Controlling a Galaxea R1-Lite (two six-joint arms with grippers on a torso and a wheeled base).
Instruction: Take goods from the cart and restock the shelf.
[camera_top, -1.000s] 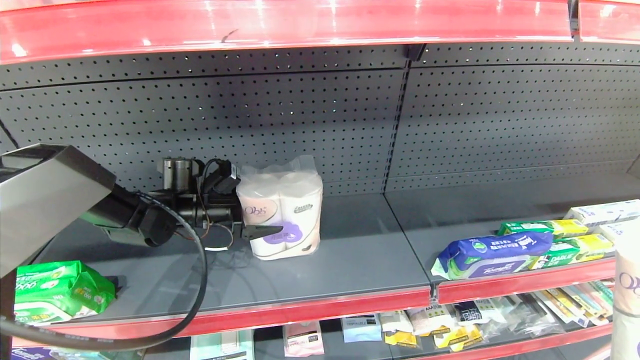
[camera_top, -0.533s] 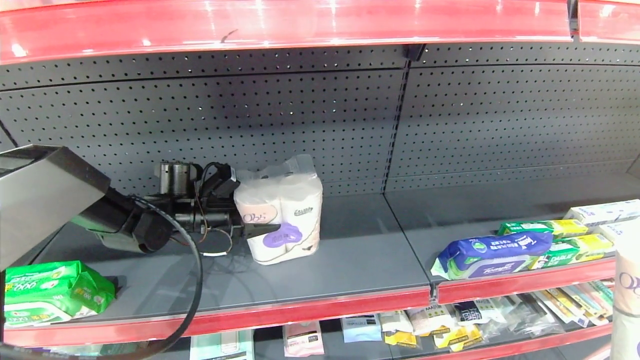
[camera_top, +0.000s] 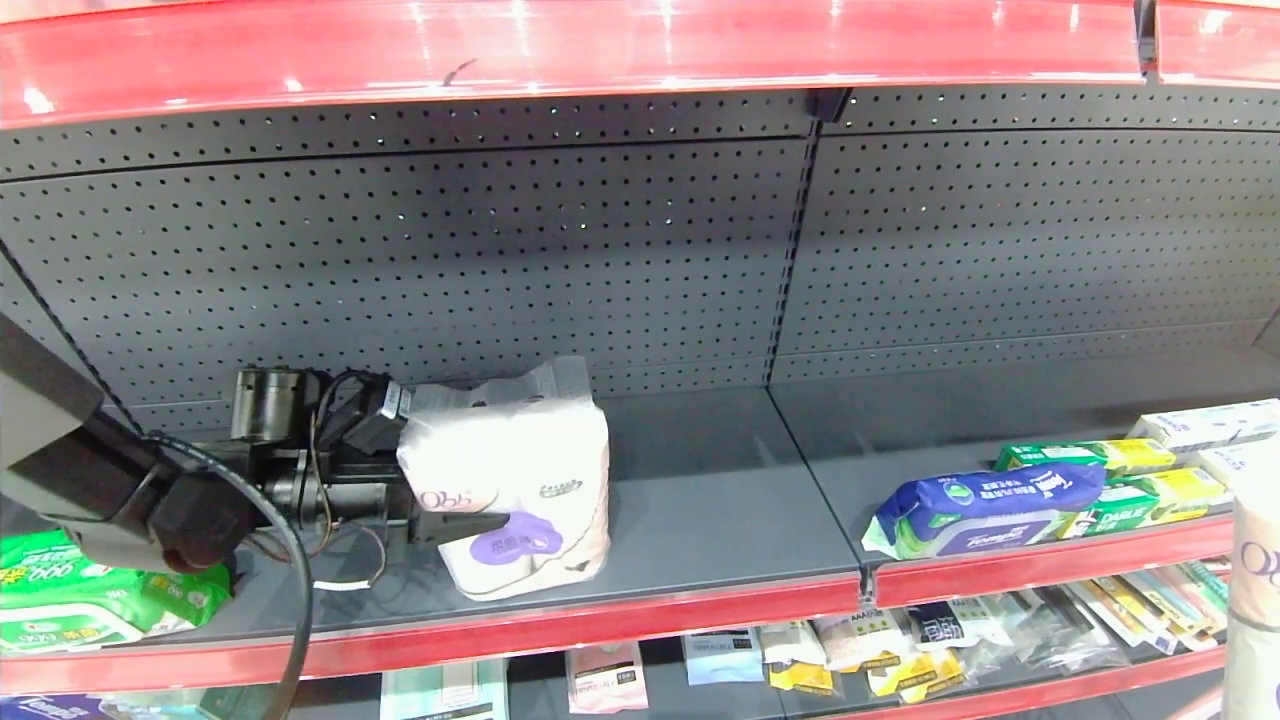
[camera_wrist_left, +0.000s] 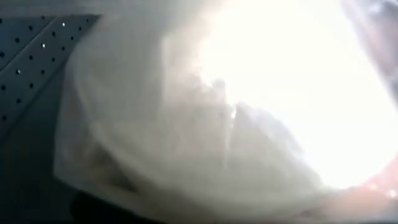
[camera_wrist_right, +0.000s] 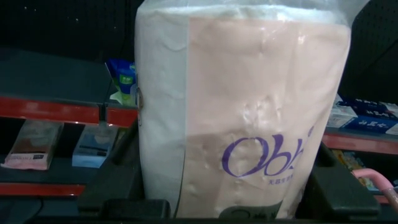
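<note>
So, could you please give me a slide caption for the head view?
Left tool grips a plastic-wrapped white toilet-roll pack at the front of the grey metal shelf.

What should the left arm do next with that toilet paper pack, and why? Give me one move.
Probably open the left end effector and let go. It is clamped on the toilet paper pack, whose bottom looks to rest on the shelf, just behind the red front edge. With the pack already where it should sit, releasing seems the sensible step.
</note>
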